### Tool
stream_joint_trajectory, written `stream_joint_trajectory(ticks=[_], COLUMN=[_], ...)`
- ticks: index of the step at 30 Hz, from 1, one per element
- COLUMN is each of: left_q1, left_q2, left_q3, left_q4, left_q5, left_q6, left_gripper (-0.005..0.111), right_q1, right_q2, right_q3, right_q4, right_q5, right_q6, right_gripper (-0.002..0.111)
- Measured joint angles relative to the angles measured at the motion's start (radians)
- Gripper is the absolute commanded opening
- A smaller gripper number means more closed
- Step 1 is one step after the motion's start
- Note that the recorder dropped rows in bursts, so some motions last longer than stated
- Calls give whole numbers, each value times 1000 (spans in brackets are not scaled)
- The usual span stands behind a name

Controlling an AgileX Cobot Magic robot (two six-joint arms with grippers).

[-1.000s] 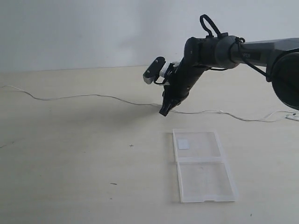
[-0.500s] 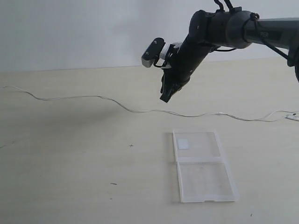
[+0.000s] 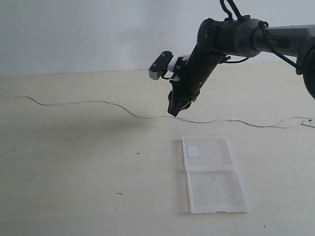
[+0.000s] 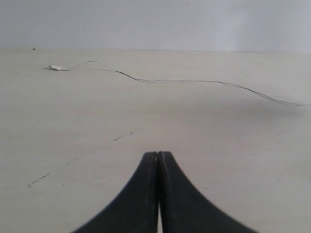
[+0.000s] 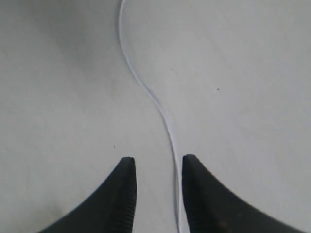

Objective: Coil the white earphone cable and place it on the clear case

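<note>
I find no text I can read. The right arm (image 3: pixel 275 42), up beyond the clear case (image 3: pixel 216 197), bears a pale marking too blurred to read; the case's white sticker (image 3: pixel 193 151) looks blank.

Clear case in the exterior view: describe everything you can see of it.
The clear case is flat transparent plastic, lying open on the pale table. Its two rectangular halves join at a hinge, one nearer the camera. A small white square sticker sits in a corner of the far half. Nothing rests on it. The white earphone cable runs past its far side without touching.
</note>
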Motion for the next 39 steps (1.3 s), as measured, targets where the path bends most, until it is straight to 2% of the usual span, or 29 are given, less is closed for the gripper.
stream_joint_trajectory(ticks=[5,17,36,39], left_q1=[0,0,0,0], left_q2=[0,0,0,0], left_q3=[0,0,0,0], left_q4=[0,0,0,0], left_q5=[0,0,0,0], left_q6=[0,0,0,0], left_gripper=[0,0,0,0], right_q1=[0,0,0,0], right_q2=[36,61,79,81], right_q3=[0,0,-14,-15], right_q4=[3,-145,-139,-136], right_q5=[-2,-70,-65,-57], right_q6=[20,172,207,208], right_gripper=[45,45,45,42])
